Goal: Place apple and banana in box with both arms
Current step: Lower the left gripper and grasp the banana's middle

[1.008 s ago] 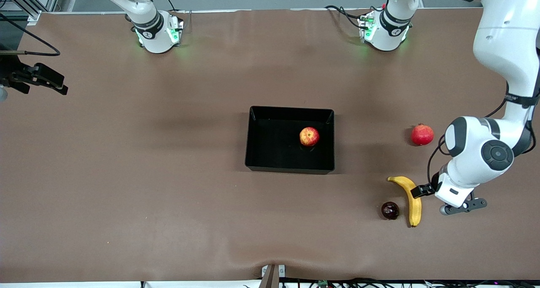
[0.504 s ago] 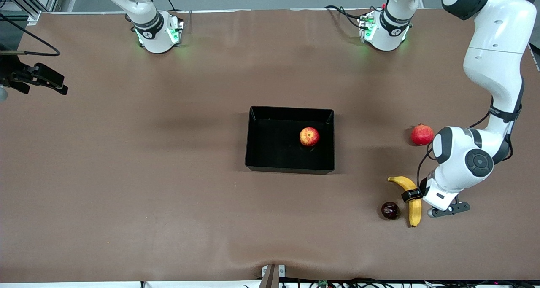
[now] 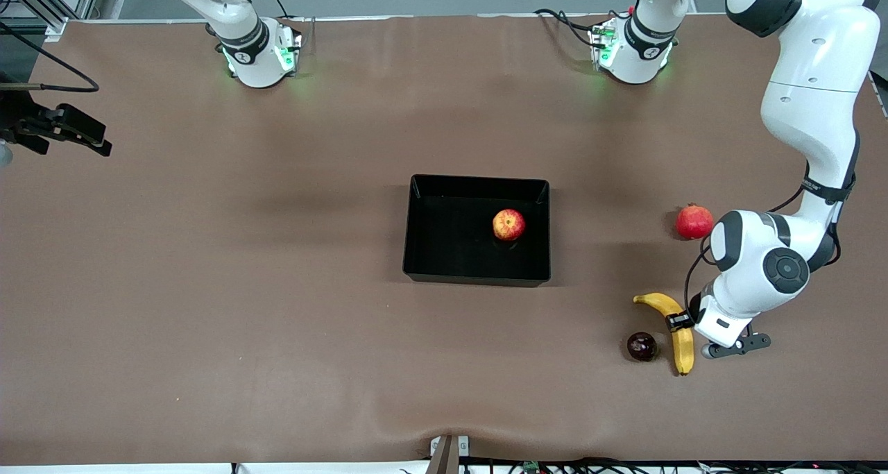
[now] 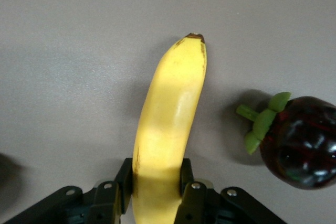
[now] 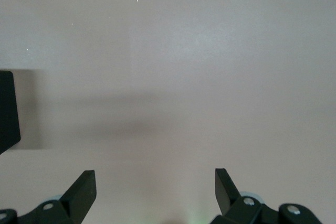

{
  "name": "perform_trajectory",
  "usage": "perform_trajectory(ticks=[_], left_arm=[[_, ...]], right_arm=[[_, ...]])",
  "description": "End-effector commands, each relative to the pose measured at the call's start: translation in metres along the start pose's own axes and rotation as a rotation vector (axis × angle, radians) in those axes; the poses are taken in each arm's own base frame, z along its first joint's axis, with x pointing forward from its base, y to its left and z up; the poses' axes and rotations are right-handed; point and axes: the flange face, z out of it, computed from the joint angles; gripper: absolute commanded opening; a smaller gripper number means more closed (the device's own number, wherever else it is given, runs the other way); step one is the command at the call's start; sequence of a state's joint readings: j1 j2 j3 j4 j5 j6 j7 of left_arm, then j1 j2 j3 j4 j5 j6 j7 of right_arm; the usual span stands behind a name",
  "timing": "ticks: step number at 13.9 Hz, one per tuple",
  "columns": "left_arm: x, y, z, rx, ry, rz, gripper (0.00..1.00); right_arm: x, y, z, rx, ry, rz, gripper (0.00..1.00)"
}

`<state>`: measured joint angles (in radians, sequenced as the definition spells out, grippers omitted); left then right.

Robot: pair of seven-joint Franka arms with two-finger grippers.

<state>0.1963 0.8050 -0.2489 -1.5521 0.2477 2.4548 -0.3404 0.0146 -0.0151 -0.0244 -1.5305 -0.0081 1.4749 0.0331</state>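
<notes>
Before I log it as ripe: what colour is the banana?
Yellow with dark tips; the banana shows best in the left wrist view.

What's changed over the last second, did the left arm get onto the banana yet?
Yes. The left gripper came down from above and shut on the banana near its middle, nudging it slightly; it is not yet lifted. The apple, box, pomegranate, dark fruit and waiting, open right gripper are unchanged.
</notes>
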Motion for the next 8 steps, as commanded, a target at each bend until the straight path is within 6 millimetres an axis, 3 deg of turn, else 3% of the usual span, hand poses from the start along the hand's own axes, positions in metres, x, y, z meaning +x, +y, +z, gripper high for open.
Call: perform_trajectory(ticks=[1, 6, 8], left_arm=[[0.001, 0.002, -0.028, 0.044, -0.038, 0.029, 0.00], [-0.005, 0.009, -0.096, 0.110, -0.114, 0.049, 0.00], [-0.012, 0.026, -0.123, 0.112, -0.142, 0.071, 0.00]], right_arm=[[-0.001, 0.001, -0.002, 0.014, 0.000, 0.009, 1.00], [-0.001, 0.000, -0.002, 0.014, 0.002, 0.008, 1.00], [-0.001, 0.000, -0.002, 0.014, 0.002, 0.008, 1.00]])
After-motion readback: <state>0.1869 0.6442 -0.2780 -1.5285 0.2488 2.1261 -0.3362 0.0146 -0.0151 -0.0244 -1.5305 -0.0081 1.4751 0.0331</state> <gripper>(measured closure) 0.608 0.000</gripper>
